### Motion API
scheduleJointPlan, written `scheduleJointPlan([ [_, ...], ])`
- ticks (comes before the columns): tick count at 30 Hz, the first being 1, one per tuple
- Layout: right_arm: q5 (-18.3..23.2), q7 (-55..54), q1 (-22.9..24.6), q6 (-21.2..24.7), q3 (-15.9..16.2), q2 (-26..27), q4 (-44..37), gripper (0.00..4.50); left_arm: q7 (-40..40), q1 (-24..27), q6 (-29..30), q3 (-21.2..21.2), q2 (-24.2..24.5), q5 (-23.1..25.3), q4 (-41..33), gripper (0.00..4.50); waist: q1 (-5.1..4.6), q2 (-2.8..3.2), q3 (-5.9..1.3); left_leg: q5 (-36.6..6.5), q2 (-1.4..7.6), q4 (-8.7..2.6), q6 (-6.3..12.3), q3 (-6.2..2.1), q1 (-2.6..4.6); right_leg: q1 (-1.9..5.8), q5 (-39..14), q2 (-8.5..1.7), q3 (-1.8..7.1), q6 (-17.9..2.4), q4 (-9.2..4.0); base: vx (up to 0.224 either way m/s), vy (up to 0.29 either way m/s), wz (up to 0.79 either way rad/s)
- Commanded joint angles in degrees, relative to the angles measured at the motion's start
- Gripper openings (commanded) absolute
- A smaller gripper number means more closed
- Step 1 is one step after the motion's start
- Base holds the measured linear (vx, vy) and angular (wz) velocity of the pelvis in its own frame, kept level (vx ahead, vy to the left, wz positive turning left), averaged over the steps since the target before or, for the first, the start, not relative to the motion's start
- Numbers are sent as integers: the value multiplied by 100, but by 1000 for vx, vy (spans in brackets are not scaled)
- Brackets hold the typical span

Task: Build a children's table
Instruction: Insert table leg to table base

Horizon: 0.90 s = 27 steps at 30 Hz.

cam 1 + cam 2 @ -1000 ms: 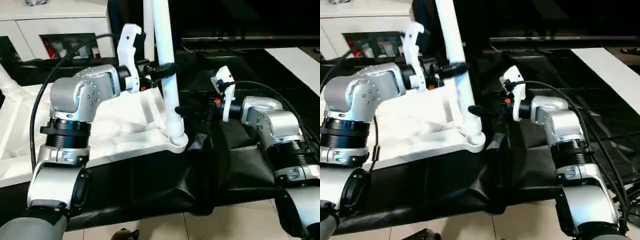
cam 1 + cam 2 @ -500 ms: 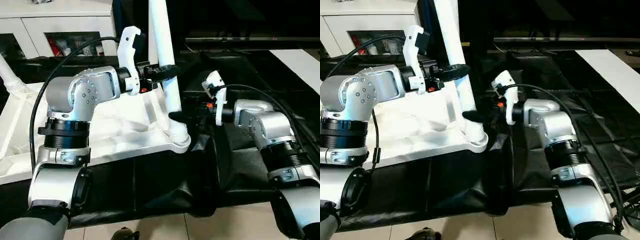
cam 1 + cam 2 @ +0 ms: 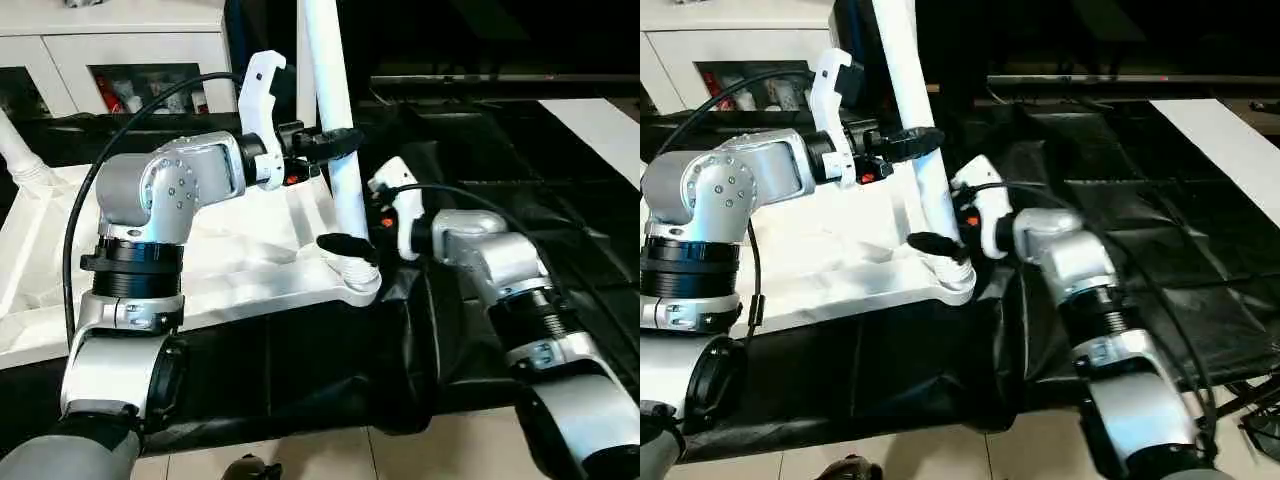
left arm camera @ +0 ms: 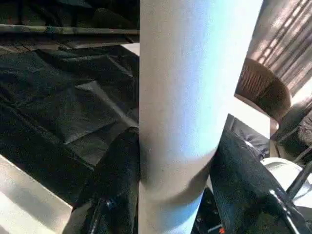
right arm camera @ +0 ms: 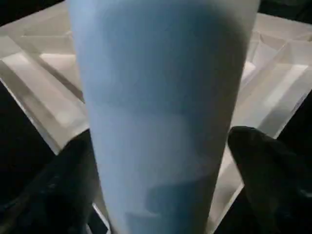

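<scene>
The white tabletop [image 3: 240, 262] lies underside up on the black-draped work table. A white leg [image 3: 334, 90] stands upright in its near right corner socket [image 3: 358, 284]. My left gripper [image 3: 336, 140] is shut on this leg at mid height, and its black fingers [image 4: 116, 181] press both sides of the tube. My right gripper [image 3: 351, 243] is open low at the leg's foot, just above the socket, with the leg [image 5: 161, 102] between its fingers [image 5: 269, 168]. Another leg [image 3: 14, 152] stands at the far left corner, and a third white tube [image 3: 298, 55] rises behind the held one.
Black cloth [image 3: 480, 150] drapes the work table and hangs in folds over its front edge [image 3: 400, 370]. A white cabinet [image 3: 120, 50] stands behind on the left. A white board [image 3: 600, 130] lies at the far right. Tiled floor [image 3: 450, 450] shows below.
My right gripper has moved left, from beside the table's corner to around the foot of the leg. The left gripper still holds the leg in the same spot.
</scene>
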Motion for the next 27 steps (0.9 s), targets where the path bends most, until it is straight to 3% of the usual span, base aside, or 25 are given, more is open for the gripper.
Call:
scheduleJointPlan([
  [1, -28, -30, -30, -25, 7, -12, -18, 386, 66, -100, -63, -41, 21, 25, -130, 182, -8, -31, -477, -610, 169, -355, 62, -46, 91, 365, -368, -335, 291, -1316, -350, 0, 0, 0],
  [18, 171, 230, 136, -191, -57, 0, -233, 235, -43, -45, -126, -36, 77, -55, -151, 182, -7, 5, -487, -602, 168, -346, 75, -50, 97, 371, -204, -327, 289, -1367, -338, 0, 0, 0],
  [20, 186, 246, 152, -225, -80, -8, -246, 225, -102, -33, -89, 20, 46, -165, -189, 238, -9, 9, -493, -594, 167, -344, 76, -51, 99, 369, -149, -328, 287, -1390, -332, 0, 0, 0],
  [27, 565, 967, 384, -307, -129, -168, -660, 195, -981, 246, -660, 16, 72, -505, -481, 297, 13, -26, -494, -574, 173, -335, 192, -47, 82, 401, -43, -336, 285, -1472, -324, 0, 0, 0],
])
